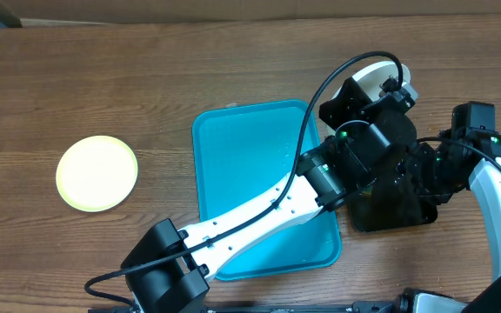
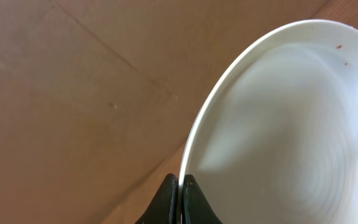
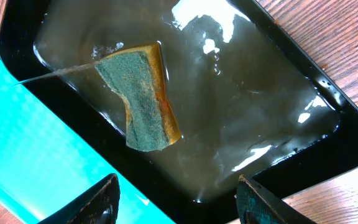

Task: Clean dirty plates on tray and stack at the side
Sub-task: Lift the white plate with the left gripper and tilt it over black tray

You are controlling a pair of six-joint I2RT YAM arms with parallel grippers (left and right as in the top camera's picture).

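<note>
My left gripper is shut on the rim of a white plate that has small red specks near its far edge. In the overhead view this plate is held beyond the blue tray's far right corner, with the left gripper on it. A pale yellow plate lies on the table at the far left. My right gripper is open and empty above the black tray. A second white plate is out of view.
A glossy black tray holds murky water and a green-and-yellow sponge; it sits right of the blue tray, mostly hidden under the arms in the overhead view. The left arm crosses over the blue tray.
</note>
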